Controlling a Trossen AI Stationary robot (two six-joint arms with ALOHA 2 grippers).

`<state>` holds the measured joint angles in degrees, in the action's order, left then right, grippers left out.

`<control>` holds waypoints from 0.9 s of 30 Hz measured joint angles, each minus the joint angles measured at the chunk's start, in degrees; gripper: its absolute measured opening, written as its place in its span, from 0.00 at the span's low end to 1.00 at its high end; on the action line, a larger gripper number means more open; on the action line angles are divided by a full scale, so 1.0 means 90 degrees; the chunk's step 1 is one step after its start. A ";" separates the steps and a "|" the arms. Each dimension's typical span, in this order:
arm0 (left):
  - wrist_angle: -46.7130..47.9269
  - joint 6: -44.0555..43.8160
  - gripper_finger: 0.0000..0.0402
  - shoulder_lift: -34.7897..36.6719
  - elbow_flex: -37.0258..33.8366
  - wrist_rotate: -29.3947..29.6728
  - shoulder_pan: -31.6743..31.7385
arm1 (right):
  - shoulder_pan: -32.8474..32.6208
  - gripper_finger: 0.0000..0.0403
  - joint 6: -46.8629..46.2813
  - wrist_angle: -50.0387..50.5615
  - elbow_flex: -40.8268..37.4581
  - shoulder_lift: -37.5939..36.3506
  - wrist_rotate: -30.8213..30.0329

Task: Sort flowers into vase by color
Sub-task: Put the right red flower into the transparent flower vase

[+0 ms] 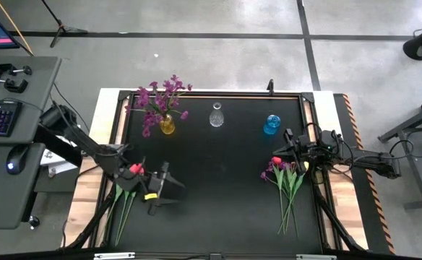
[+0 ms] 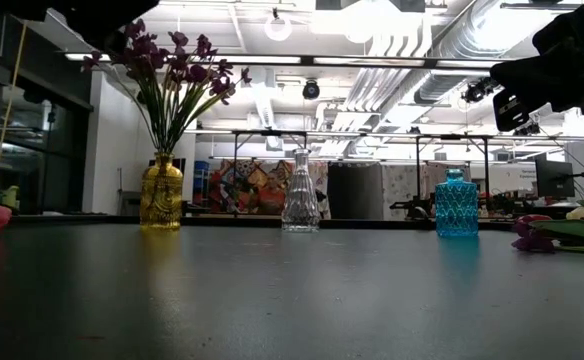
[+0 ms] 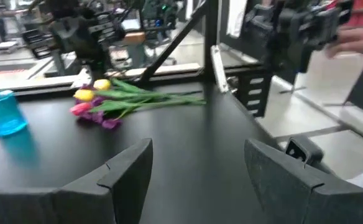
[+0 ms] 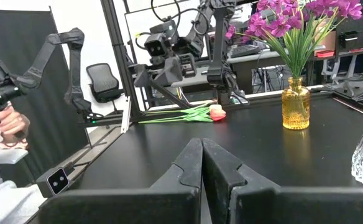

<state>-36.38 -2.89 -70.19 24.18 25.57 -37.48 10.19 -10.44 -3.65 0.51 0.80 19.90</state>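
Three vases: yellow vase, clear vase and blue vase stand in a row along the table's far edge; the clear vase is the landmark below.
Purple sprays: already upright in the yellow vase, left of the clear vase.
Mixed flowers: a pink, yellow and purple bundle lying flat, near side and right of the clear vase.
Red tulips: lying at the table's left edge, near side of the clear vase.
Left gripper: near side and left of the clear vase, fingers spread wide, holding nothing.
Right gripper: right of the clear vase, just beyond the mixed flowers, fingers pressed together, empty.
Risk: long stems could tip a small vase during insertion; bundled stems may lift together, mixing colours.
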 joint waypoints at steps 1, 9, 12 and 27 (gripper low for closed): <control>-0.0164 -0.0003 0.60 -0.0090 0.0001 -0.0095 0.0039 | 0.0000 0.00 0.0000 -0.0002 0.0000 0.0000 0.0000; -0.0582 -0.0169 0.60 -0.0202 0.0002 -0.0033 0.0206 | -0.0001 0.00 -0.0001 -0.0002 0.0000 0.0000 0.0002; -0.0777 -0.0166 0.60 -0.0190 0.0002 0.0011 0.0199 | -0.0001 0.00 -0.0014 -0.0082 0.0000 0.0000 -0.0040; -0.0789 -0.0008 0.60 -0.0188 0.0002 0.0453 0.0208 | -0.1846 0.00 -0.1622 -0.3813 0.0000 0.1938 -0.1114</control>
<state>-43.48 -2.96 -71.88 24.21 29.65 -35.62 -6.42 -25.03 -37.96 0.51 18.24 9.88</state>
